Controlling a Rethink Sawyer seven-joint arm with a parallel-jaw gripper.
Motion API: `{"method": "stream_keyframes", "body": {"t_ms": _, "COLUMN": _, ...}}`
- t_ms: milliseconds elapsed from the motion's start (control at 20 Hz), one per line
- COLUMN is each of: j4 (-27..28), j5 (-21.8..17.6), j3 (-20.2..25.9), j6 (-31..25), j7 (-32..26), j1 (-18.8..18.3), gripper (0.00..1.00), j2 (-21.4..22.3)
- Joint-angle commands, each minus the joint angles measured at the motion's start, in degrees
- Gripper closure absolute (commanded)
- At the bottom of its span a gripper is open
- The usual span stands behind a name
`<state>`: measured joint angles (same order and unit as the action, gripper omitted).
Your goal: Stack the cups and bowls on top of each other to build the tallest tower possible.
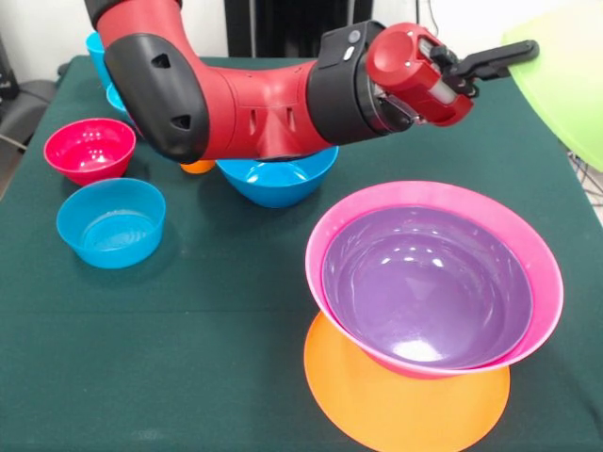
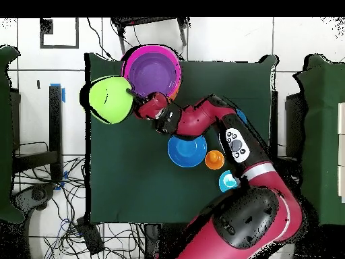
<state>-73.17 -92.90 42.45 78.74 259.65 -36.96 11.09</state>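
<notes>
**A:** Where's the green bowl right now?

**B:** Up off the bench, pinched at its rim by the gripper. The thin black fingers close on the bowl's edge, so it is grasping the bowl, which hangs tilted at the right edge of the front view.

**A:** And the tower?

**B:** Orange plate lying flat as the base, pink bowl on it, purple bowl nested inside the pink. The mouth of that nest faces up and sits open.

**A:** So which way from the green bowl to the nest?

**B:** Look from overhead: the green bowl is just beside the purple bowl, rims nearly touching or overlapping, I can't tell which. The nest lies towards the far bench edge from the robot's base and a little across. From the front, that reads as the nest being nearer the camera and lower than the held bowl.

**A:** What does the coming move turn on, then?

**B:** I'd judge two things: carrying the green bowl sideways until it is centred over the purple one, and levelling it, since it hangs on a slant from a rim grip. Dropped tilted, it could catch the pink rim and slide off.

**A:** Other pieces?

**B:** The blue bowl, red bowl and small blue bowl sit well apart, under or beyond the arm.
</notes>
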Motion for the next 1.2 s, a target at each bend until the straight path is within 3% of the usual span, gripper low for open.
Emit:
{"method": "stream_keyframes", "body": {"t_ms": 50, "j4": 1.7, "j5": -4.8, "j3": -5.1, "j6": 0.8, "j7": 21.6, "j1": 3.4, "gripper": 1.00, "j2": 1.5}}
{"method": "stream_keyframes", "body": {"t_ms": 1200, "j4": 4.8, "j5": -6.3, "j3": -10.3, "j6": 3.5, "j7": 21.4, "j1": 7.5, "gripper": 1.00, "j2": 3.6}}
